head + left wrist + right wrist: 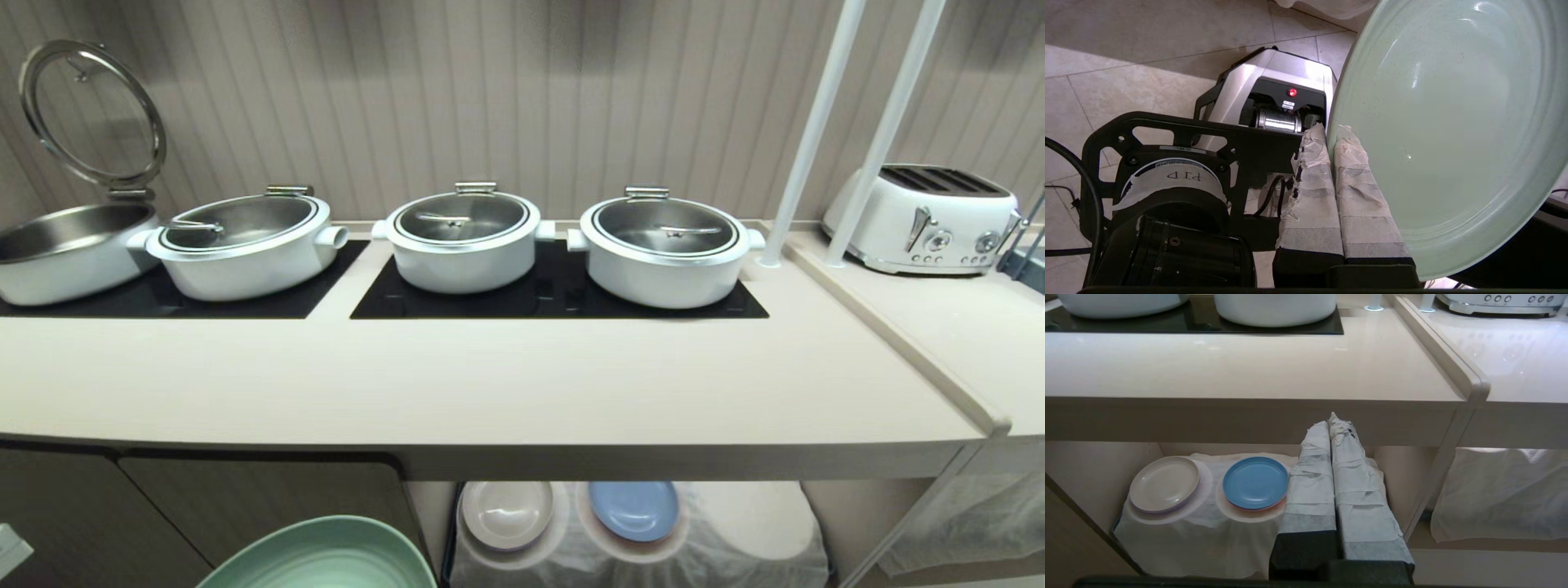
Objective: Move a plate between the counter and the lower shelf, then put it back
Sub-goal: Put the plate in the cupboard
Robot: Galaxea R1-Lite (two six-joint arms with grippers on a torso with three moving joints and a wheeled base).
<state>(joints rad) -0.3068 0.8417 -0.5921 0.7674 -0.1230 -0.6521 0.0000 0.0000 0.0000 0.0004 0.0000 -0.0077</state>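
The pale mint-green plate (pixel 1453 122) is held in the air, and my left gripper (pixel 1331 130) is shut on its rim with one taped finger on each face. In the head view the plate (pixel 318 559) shows at the bottom edge, below the counter's (pixel 490 384) front edge and left of the lower shelf (pixel 735 531). The left gripper itself is outside the head view. My right gripper (pixel 1331 422) is shut on nothing, parked in front of the counter (pixel 1249 363) and the cloth-covered lower shelf (pixel 1200 539).
On the shelf cloth lie an off-white plate (pixel 506 513) and a blue plate (pixel 634 509). White pots (pixel 463 241) stand on the black hob panels. A toaster (pixel 922 216) sits on the side top behind two white poles (pixel 808 139). The robot's base (pixel 1274 94) is below the plate.
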